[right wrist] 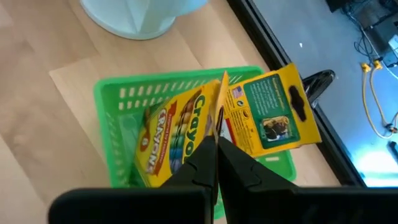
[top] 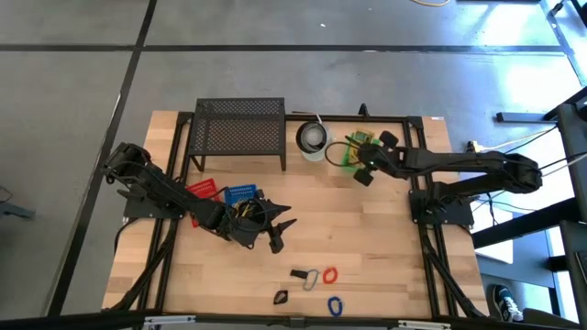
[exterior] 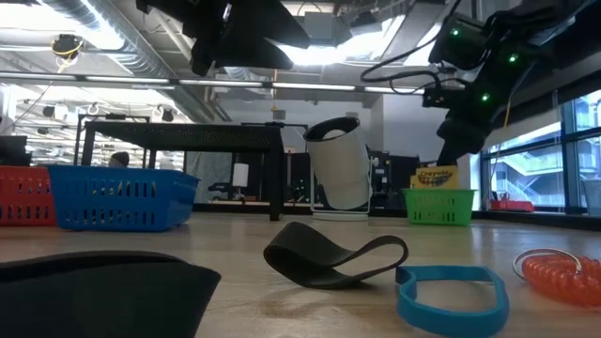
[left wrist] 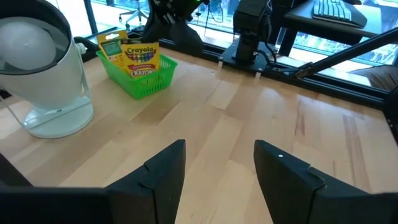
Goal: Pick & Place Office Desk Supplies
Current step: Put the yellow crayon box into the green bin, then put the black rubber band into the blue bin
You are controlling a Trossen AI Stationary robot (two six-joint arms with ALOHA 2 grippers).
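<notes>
Centre-left in the high view, the left gripper (top: 275, 229) hangs open and empty, well apart from the clips and bands (top: 316, 276) at bottom centre. Upper right, the right gripper (right wrist: 217, 155) is closed above the crayon boxes (right wrist: 186, 134) in the green basket (right wrist: 118, 93); whether it pinches one is unclear. Lifting could tip the basket.

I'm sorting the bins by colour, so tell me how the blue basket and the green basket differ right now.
The blue basket sits mid-table beside the red basket, under the left arm; the green basket sits at the far edge by the white cup. The green basket holds two crayon boxes; what the blue basket holds cannot be seen. The right gripper hangs shut over the green one. Both are slotted plastic.
</notes>
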